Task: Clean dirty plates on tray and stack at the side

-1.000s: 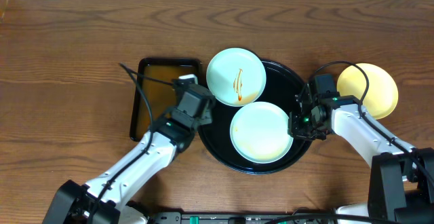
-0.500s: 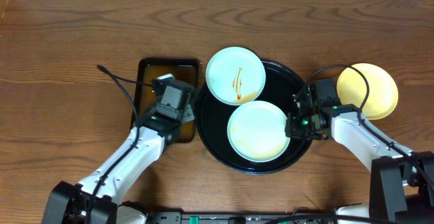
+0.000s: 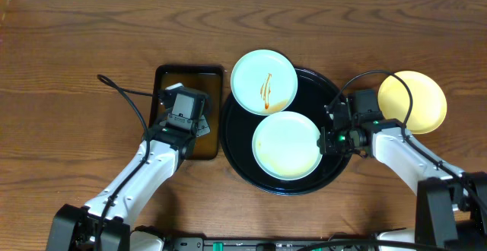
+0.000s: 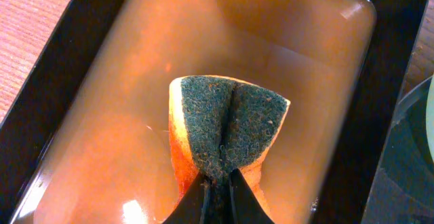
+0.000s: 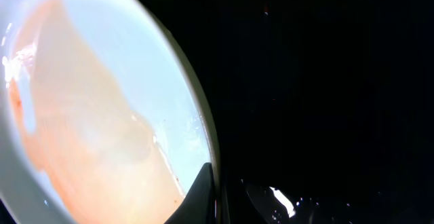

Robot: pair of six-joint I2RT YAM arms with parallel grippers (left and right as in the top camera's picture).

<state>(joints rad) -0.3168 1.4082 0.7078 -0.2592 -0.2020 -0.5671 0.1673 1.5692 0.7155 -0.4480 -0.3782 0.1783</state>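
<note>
On the round black tray (image 3: pixel 237 154) lies a mint plate (image 3: pixel 283 146) with a pale orange smear. My right gripper (image 3: pixel 324 141) is shut on its right rim; in the right wrist view the fingers (image 5: pixel 203 183) pinch the rim of that plate (image 5: pixel 88 108). A second mint plate (image 3: pixel 264 82) with a red-brown sauce streak overlaps the tray's upper-left rim. A cream-yellow plate (image 3: pixel 417 103) sits on the table to the right of the tray. My left gripper (image 3: pixel 185 118) hangs over the brown tray, shut on a folded orange-and-green sponge (image 4: pixel 227 125).
The rectangular brown tray (image 3: pixel 166 78) with a black rim lies just left of the round tray; its glossy floor (image 4: pixel 102 115) fills the left wrist view. Cables loop near both wrists. Bare wooden table (image 3: pixel 76 53) surrounds everything.
My left arm swung left from the round tray's edge to over the brown tray, sponge still in it. My right gripper closed on the lower mint plate's rim, and the plate slid slightly left.
</note>
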